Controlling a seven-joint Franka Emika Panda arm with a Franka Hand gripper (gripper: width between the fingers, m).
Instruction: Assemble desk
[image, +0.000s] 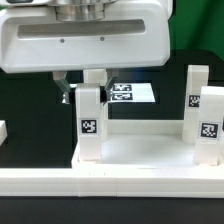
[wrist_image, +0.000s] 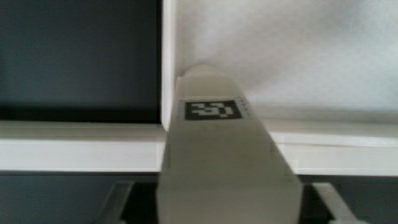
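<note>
While the claw is closed on the upper end of a white square-section leg, that leg stands upright at one corner of the desk top. The desk top lies flat on the dark bench, close against a long white border rail. Two further legs stand at the exterior view's right. The marker board lies behind. The parts look like rigid, light, smooth plastic; grip a leg across opposite flat faces near its top. Judged slippery, so keep it vertical. Each leg carries a black-and-white square tag; no readable lettering or brand is visible.
</note>
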